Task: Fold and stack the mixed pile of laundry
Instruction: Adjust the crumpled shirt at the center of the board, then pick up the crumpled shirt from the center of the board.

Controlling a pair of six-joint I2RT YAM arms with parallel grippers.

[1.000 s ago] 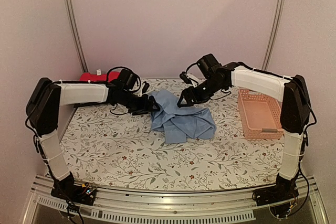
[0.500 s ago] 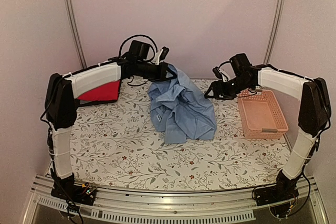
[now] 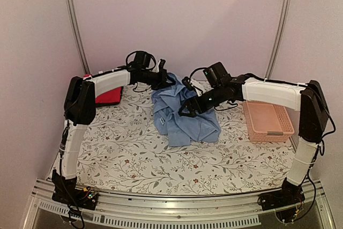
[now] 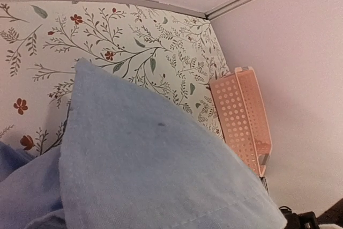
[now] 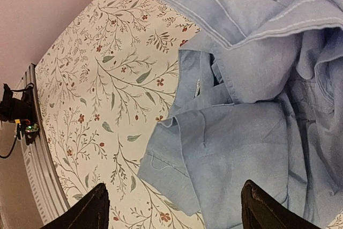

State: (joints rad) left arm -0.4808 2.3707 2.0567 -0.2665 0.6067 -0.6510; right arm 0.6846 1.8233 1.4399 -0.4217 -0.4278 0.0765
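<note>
Floral tablecloth [image 3: 134, 154] lies flat over the whole table. L arm [image 3: 110, 79] reaches from 9 toward 12, elbow high. R arm [image 3: 268, 90] bends in from 3, wrist tipped down at centre. Light blue shirt [image 3: 187, 122] is soft cloth, crumpled, w/ stitched seams, lying centre to 12. Pink perforated plastic basket [image 3: 268, 119] at 3. Red garment [image 3: 109, 96] at 10, partly behind L arm. L gripper [image 3: 162, 76] is clamped on shirt's raised top edge. R gripper [image 5: 174, 213] is spread wide over shirt; contact unclear.

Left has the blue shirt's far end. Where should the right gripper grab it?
Take the flat flap at the blue shirt's edge, just ahead of the open right gripper. Come down from the bare tablecloth side: its hem lies exposed there, while the rest is bunched.
</note>
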